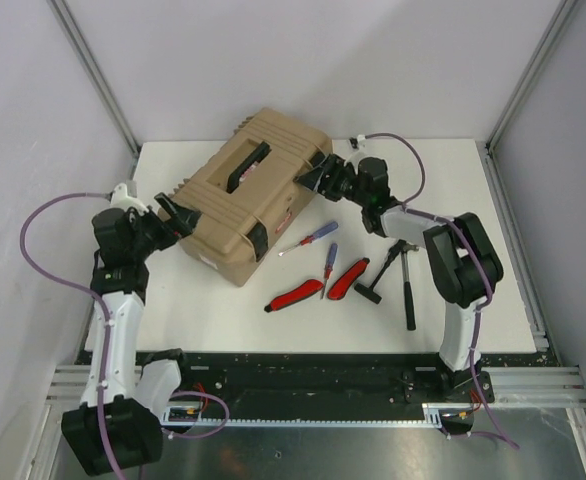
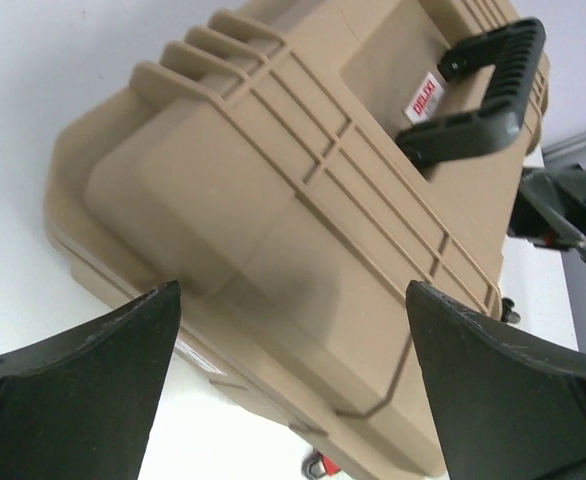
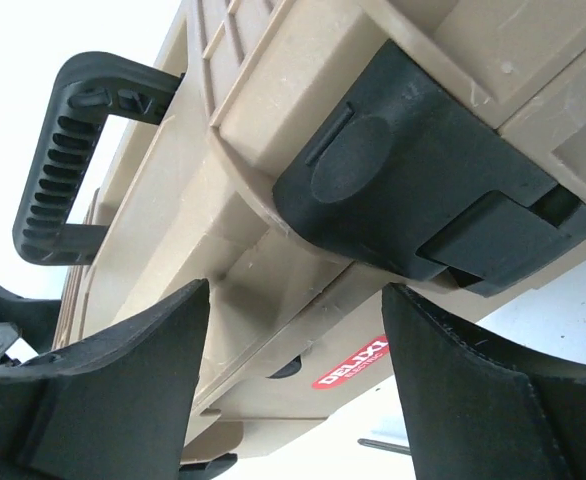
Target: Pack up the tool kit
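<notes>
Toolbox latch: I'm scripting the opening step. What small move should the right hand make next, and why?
Probably ease the right hand onto the black latch: the toolbox is shut, the open hand sits just short of it, tools lie outside.

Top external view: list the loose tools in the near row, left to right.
Red-handled tool → screwdriver → second red tool → slanted black tool → hammer. The other screwdriver, farther back, lies apart from these and is left out.

The black two-finger left gripper (image 1: 179,214), left of centre in the top view, and the black two-finger right gripper (image 1: 310,177), just above centre, face each other, fingers spread wide.
</notes>
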{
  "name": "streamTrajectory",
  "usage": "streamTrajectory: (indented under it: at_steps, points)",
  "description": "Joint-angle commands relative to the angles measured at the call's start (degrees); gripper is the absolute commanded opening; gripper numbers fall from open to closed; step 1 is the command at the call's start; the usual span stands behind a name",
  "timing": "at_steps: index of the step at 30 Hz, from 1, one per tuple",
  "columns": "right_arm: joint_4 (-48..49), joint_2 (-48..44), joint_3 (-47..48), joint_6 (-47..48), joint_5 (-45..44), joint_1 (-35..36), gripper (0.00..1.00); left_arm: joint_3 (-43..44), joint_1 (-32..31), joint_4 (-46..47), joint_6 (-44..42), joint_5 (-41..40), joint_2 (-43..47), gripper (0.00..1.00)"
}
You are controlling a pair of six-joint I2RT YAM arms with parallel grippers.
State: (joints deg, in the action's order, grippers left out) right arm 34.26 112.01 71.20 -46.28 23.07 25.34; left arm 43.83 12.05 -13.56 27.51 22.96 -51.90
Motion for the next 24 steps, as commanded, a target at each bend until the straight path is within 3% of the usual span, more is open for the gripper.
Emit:
streamTrajectory:
  at_steps: [1, 8, 13, 19, 24]
  points:
    - [3.27, -1.02, 3.96, -0.34, 1.34, -2.32, 0.77, -2.0, -0.8, -7.09, 1.56, 2.56, 3.07, 0.99]
    - [-19.29, -11.7, 3.83, 6.85, -9.48, -2.19, 0.92, 9.45, -0.67, -12.11, 0.95, -13.63, 4.08, 0.99]
    - [-30.24, -19.24, 2.57, 8.18, -18.15, -1.67, 0.96, 16.02, -0.74, -14.45, -0.01, -24.95, 1.0, 1.0]
    - [-33.3, -23.61, -0.49, 9.88, -18.82, 1.42, 0.96, 22.7, -0.72, -13.93, -1.62, -24.1, -6.03, 1.0]
    - [-31.64, -23.35, -1.41, 10.33, -15.29, 6.71, 0.92, 24.52, -0.72, -10.22, -5.1, -16.26, -12.56, 0.99]
